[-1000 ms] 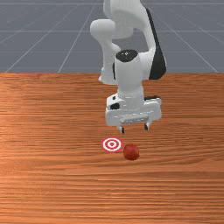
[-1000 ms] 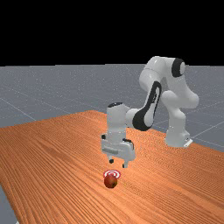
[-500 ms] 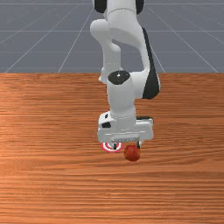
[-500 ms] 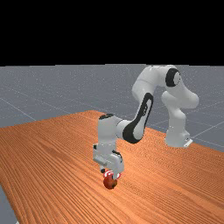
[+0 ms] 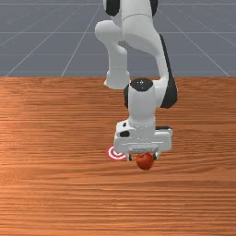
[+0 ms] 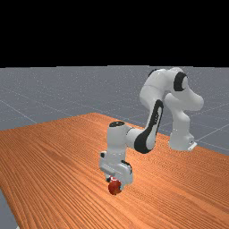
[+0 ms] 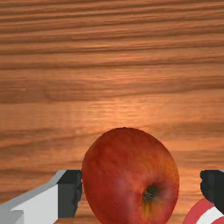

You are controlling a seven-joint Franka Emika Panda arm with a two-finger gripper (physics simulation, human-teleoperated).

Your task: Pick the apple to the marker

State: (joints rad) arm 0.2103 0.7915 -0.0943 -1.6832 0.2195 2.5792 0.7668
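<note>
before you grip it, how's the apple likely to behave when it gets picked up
The apple is round, so it may roll if the nearer of the fingers pushes it first. Its smooth skin could be slightly slippery. Its plump shape suggests it should stay firm when squeezed.

Apple [image 7: 127,175] red; marker [image 5: 116,154] seemingly red (white rings)

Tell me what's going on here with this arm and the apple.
A robot arm has its open gripper down around a red apple, one finger on each side. In the wrist view one finger is right up by the apple, but a gap shows before the other, so it isn't gripped. The apple is beside the round red-and-white marker, toward the front view's right, not on it. Closing on the apple looks like the next step.
</note>
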